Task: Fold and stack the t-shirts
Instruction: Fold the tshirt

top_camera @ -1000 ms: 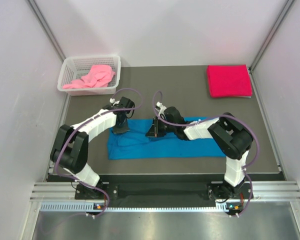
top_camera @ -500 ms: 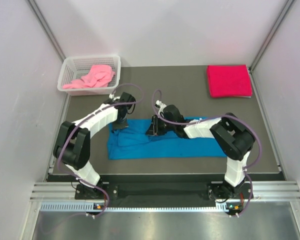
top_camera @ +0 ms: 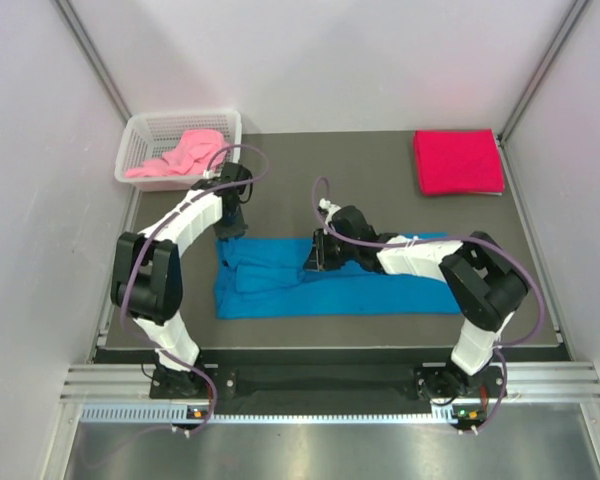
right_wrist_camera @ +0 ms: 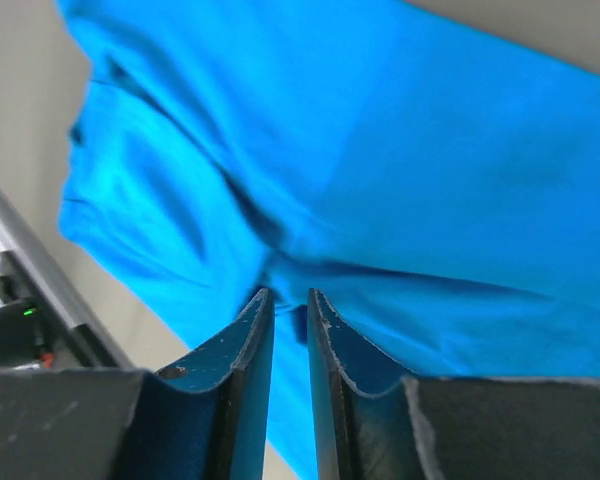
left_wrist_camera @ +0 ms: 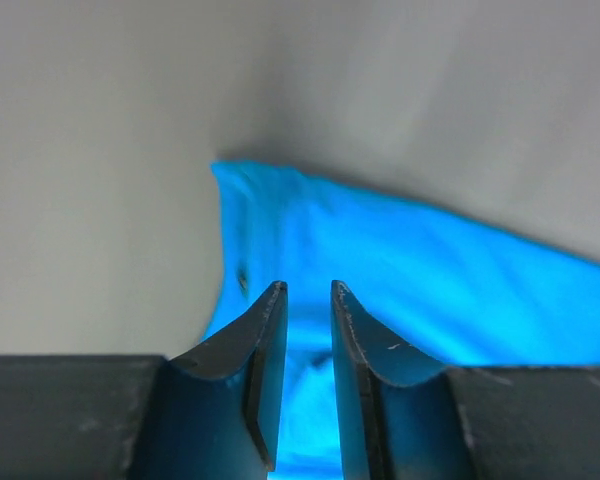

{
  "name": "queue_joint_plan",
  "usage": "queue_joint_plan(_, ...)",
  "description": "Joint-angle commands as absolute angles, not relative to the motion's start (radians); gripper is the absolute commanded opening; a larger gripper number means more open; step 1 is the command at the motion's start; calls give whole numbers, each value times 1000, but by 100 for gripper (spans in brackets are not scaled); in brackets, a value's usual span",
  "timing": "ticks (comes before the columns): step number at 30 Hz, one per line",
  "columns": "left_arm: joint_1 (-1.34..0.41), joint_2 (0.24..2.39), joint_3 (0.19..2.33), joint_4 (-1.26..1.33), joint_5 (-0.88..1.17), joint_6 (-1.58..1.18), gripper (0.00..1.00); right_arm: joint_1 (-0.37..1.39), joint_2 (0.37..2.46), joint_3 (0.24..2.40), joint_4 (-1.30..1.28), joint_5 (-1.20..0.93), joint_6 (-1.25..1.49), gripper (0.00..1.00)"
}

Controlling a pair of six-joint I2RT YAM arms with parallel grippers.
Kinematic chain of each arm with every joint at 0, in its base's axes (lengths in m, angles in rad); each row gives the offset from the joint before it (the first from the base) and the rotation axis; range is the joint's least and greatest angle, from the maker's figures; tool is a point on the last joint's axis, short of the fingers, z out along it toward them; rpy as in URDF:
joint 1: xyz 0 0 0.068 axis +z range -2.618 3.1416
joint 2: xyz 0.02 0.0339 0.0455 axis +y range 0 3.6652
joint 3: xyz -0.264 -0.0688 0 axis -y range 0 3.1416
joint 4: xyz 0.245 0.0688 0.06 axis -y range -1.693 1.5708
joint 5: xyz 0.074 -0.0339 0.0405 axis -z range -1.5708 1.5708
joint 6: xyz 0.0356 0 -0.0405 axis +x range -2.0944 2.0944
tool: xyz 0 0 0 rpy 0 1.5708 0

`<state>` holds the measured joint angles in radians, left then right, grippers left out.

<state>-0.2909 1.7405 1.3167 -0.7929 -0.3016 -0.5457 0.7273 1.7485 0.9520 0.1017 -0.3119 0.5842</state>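
The bright blue t-shirt (top_camera: 380, 285) lies as a long folded strip across the near middle of the dark mat. My left gripper (top_camera: 230, 228) is at its far left corner, jaws part open and empty above the blue cloth (left_wrist_camera: 400, 270). My right gripper (top_camera: 318, 258) is at the shirt's far edge near the middle, jaws slightly open and empty just above the blue cloth (right_wrist_camera: 430, 150). The crimson red t-shirt (top_camera: 458, 162) lies folded at the far right corner. The light pink t-shirt (top_camera: 180, 155) lies crumpled in the basket.
A white mesh basket (top_camera: 185, 116) stands at the far left corner. The dark mat (top_camera: 360, 180) shows bare between the basket and the red shirt. Grey walls close in the left, right and far sides. A metal rail runs along the near edge.
My left gripper has moved away from me and slightly left, rising empty from the blue shirt. My right gripper has shifted a little to the right along the far edge.
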Motion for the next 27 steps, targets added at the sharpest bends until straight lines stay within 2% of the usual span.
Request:
queue_joint_plan(1, -235, 1775, 1310, -729, -277, -532, 29, 719, 1785, 968, 87, -269, 560, 20)
queue_joint_plan(8, -192, 1853, 1282, -670, -347, -520, 26, 719, 1787, 928, 83, -239, 555, 20)
queue_joint_plan(16, -178, 1870, 1295, -657, -377, -505, 24, 718, 1691, 957, 2, -189, 532, 24)
queue_joint_plan(27, -135, 1864, 1327, -640, -356, -457, 30, 718, 1644, 954, -69, -140, 534, 25)
